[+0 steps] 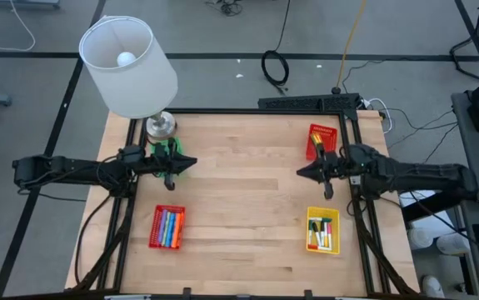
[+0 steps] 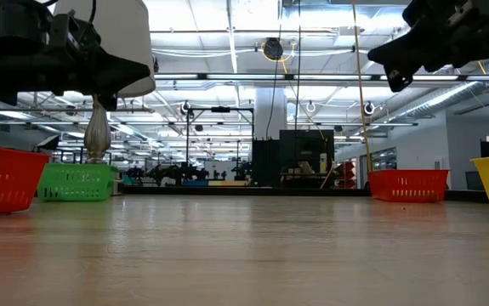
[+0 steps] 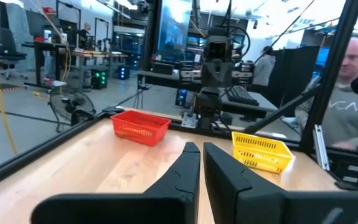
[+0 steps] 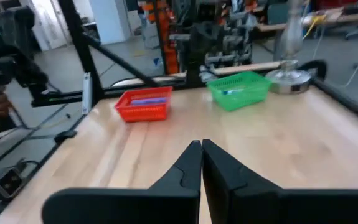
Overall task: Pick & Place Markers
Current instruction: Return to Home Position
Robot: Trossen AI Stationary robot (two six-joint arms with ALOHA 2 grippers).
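The fingers (image 3: 182, 171) of the left gripper (image 3: 196, 148) are sitting closed on nothing, and the right gripper (image 4: 196, 145) is closed and empty too, both hanging above the table (image 1: 239, 208). The markers (image 1: 169, 227) are lying in the red basket (image 1: 154, 227) and the yellow basket (image 1: 309, 231); a low swing home could be knocking the lamp (image 1: 128, 54). The left gripper is covering the green basket (image 1: 188, 160), hiding what is inside.
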